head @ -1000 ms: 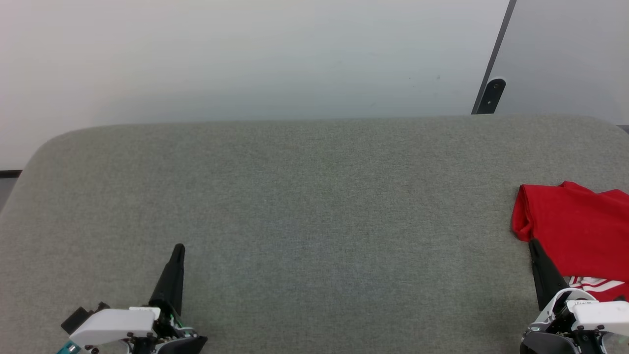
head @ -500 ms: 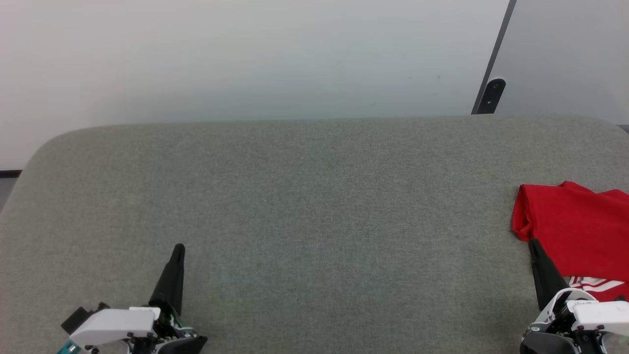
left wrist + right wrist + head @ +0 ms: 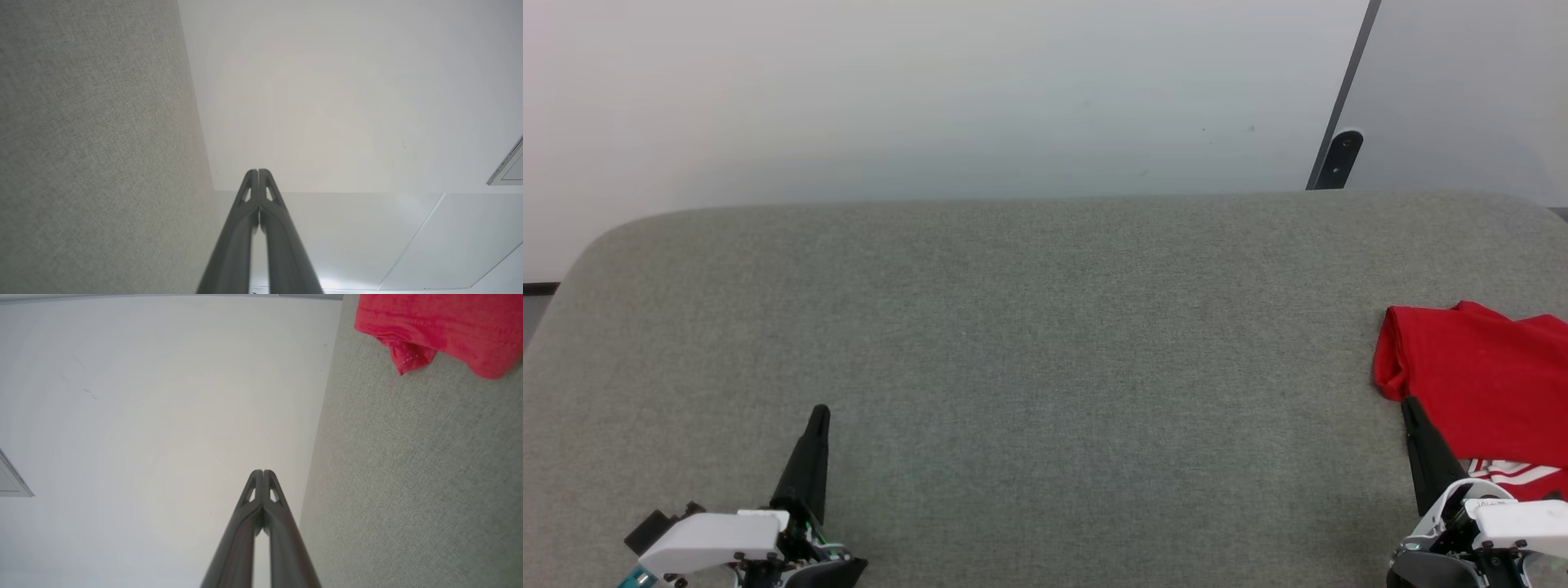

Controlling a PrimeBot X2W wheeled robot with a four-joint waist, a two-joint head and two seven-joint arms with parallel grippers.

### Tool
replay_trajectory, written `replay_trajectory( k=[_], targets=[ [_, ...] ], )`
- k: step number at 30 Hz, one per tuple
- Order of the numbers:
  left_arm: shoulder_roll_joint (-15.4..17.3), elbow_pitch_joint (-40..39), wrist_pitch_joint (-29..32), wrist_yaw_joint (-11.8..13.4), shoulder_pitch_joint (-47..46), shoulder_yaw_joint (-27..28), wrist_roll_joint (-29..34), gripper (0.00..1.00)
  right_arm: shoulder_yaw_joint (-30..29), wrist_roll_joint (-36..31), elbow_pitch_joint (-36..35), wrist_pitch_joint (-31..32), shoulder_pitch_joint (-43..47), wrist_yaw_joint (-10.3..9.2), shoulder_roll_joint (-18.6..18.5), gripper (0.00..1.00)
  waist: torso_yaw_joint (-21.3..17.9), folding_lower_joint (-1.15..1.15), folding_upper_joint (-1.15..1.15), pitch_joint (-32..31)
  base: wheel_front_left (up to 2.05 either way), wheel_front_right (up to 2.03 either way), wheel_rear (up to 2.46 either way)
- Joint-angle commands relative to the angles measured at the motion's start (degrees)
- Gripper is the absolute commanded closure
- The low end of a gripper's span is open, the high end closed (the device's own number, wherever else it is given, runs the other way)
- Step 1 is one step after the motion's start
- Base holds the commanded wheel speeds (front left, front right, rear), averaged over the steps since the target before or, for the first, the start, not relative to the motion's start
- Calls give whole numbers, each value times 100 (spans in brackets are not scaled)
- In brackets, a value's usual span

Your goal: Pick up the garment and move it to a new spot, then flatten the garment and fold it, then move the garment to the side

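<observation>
The red garment (image 3: 1486, 380) lies folded at the far right of the grey surface, cut off by the picture's edge, with a bit of white striped trim (image 3: 1515, 470) showing at its near side. In the right wrist view the garment (image 3: 441, 322) sits at the top right. My right gripper (image 3: 1408, 406) is shut and empty at the lower right, its tip just beside the garment's left near corner. My left gripper (image 3: 819, 413) is shut and empty at the lower left, far from the garment. Both wrist views show closed fingertips (image 3: 258, 173) (image 3: 263, 473) with nothing between them.
The grey fabric-covered surface (image 3: 1045, 343) spreads wide, with rounded far corners. Behind it stands a pale wall (image 3: 931, 90). A dark slanted strip with a black fitting (image 3: 1342, 157) runs down the wall at the back right.
</observation>
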Motion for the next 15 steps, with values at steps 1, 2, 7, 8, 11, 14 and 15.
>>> replay_trajectory(
  k=[1,2,7,8,11,14,15],
  targets=[
    [-6,8,16,-36,-57,17,26,100,-1,30,3,-13,-24,-2,13,100,0,0,0,0,0,0,0],
    [-7,8,16,-36,-57,18,26,100,-1,30,3,-13,-24,-2,13,100,0,0,0,0,0,0,0],
    [-8,8,18,-36,-57,18,28,100,-1,30,3,-14,-24,-2,13,100,0,0,0,0,0,0,0],
    [-9,8,18,-36,-57,19,29,100,-1,29,3,-13,-24,-2,13,100,0,0,0,0,0,0,0],
    [-10,8,8,-36,-57,20,30,100,-1,30,3,-14,-24,-2,13,100,0,0,0,0,0,0,0],
    [-10,8,10,-36,-57,21,32,100,-1,29,3,-13,-24,-2,13,100,0,0,0,0,0,0,0],
    [-11,8,10,-36,-57,21,32,100,-1,29,3,-13,-24,-2,13,100,0,0,0,0,0,0,0]
  ],
)
